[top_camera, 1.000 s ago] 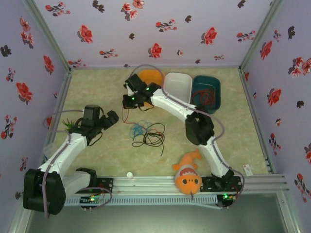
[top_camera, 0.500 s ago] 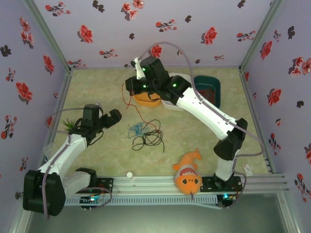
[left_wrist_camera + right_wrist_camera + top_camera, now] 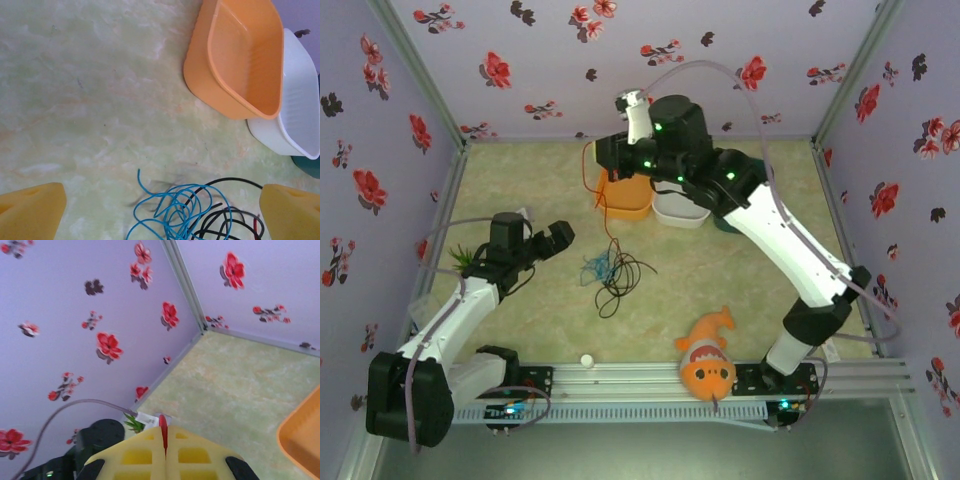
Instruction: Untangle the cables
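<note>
Table (image 3: 520, 180): red cable (image 3: 163, 423) in right hand (image 3: 165, 439)

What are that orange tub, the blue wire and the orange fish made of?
The orange tub looks like moulded plastic: smooth, slightly glossy walls, rounded corners. The blue wire seems plastic-coated, thin and bending in loose loops; its core is hidden. The orange fish appears a soft stuffed fabric toy, though it is small in view.
</note>
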Robot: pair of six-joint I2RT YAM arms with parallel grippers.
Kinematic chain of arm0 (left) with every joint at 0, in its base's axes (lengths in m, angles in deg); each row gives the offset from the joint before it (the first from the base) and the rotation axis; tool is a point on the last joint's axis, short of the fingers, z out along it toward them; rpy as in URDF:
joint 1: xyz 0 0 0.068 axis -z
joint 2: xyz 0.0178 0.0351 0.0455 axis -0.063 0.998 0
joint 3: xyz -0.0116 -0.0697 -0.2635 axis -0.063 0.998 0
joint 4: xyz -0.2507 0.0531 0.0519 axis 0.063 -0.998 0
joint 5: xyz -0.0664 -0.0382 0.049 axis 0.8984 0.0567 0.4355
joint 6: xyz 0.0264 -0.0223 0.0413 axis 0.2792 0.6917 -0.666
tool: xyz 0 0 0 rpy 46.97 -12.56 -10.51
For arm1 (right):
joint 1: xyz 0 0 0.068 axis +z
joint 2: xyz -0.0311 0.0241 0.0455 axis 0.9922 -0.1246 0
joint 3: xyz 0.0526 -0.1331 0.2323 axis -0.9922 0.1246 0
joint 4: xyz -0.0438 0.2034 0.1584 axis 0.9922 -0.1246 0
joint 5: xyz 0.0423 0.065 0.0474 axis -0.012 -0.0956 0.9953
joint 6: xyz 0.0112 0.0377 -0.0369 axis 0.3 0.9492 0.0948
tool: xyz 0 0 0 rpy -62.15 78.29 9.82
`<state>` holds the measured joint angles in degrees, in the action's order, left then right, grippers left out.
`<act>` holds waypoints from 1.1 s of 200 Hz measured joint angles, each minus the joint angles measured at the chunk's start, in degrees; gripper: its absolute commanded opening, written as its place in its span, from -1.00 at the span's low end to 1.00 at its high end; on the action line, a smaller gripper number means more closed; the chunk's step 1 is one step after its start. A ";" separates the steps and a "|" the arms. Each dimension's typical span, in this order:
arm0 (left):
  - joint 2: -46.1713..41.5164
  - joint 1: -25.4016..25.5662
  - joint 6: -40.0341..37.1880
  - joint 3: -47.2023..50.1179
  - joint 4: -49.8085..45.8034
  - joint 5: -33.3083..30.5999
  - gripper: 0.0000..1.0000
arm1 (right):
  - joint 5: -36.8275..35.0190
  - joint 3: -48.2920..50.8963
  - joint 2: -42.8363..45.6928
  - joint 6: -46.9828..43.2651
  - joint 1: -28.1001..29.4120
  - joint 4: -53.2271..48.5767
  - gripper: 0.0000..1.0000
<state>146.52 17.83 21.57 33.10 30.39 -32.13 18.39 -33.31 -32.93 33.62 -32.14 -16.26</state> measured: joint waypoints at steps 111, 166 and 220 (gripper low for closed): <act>0.33 1.27 -0.04 0.00 1.09 0.04 0.99 | 7.21 -3.67 2.73 0.02 0.00 0.04 -1.00; 1.27 2.14 -0.24 -0.02 2.16 0.13 0.99 | 10.80 -4.42 3.45 1.92 -1.86 1.53 -1.00; 6.29 8.46 -1.57 -1.31 7.34 1.53 0.99 | 18.21 -5.68 3.61 6.78 -4.94 6.47 -1.00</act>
<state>152.81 26.29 19.99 31.78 37.73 -30.60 36.59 -38.99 -29.32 40.40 -37.08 -9.79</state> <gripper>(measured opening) 0.995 0.046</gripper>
